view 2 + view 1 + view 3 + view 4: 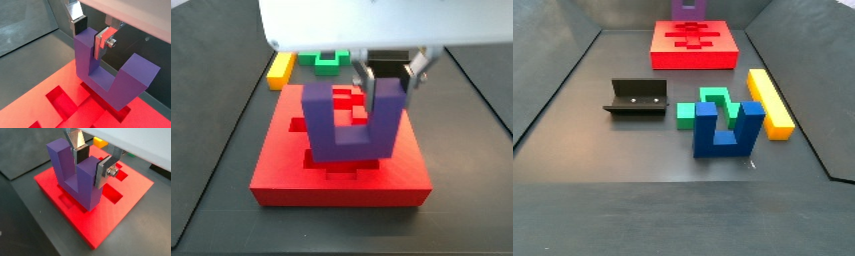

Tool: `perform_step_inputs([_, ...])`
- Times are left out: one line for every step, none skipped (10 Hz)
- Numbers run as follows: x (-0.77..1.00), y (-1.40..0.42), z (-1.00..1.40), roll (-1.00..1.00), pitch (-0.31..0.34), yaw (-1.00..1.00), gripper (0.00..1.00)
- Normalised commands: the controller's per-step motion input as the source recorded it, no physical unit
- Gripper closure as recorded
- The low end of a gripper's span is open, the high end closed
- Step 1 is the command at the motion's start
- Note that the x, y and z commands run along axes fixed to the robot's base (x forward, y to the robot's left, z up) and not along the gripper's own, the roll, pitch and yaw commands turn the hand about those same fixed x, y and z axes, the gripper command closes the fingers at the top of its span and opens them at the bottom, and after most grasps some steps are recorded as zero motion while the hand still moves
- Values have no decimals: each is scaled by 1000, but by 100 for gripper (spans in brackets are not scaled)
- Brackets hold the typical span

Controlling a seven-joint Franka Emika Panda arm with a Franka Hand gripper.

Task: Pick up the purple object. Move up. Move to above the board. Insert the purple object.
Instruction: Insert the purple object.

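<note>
My gripper is shut on one upright prong of the purple object, a matte U-shaped block held prongs up. The hold also shows in a wrist view and a side view. The purple object stands over the end slot of the red board, its thick base low at the bright recessed slots. I cannot tell whether the base touches the board. In a side view the board lies at the far end with the purple object above it.
A yellow bar, a small green block and a blue U-shaped block lie on the dark floor away from the board. The fixture stands beside them. The yellow bar and green block lie beyond the board.
</note>
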Motion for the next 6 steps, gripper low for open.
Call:
perform_step_inputs([43,0,-340,3,0,111,100])
perform_step_inputs([-43,0,-294,0,0,60,100])
perform_step_inputs([-214,57,-266,0,0,0,100])
perform_step_inputs([-231,220,-189,0,7,-11,100])
perform_step_inputs([-366,257,-51,0,11,-106,100])
perform_step_inputs([-509,143,0,-7,0,-166,100])
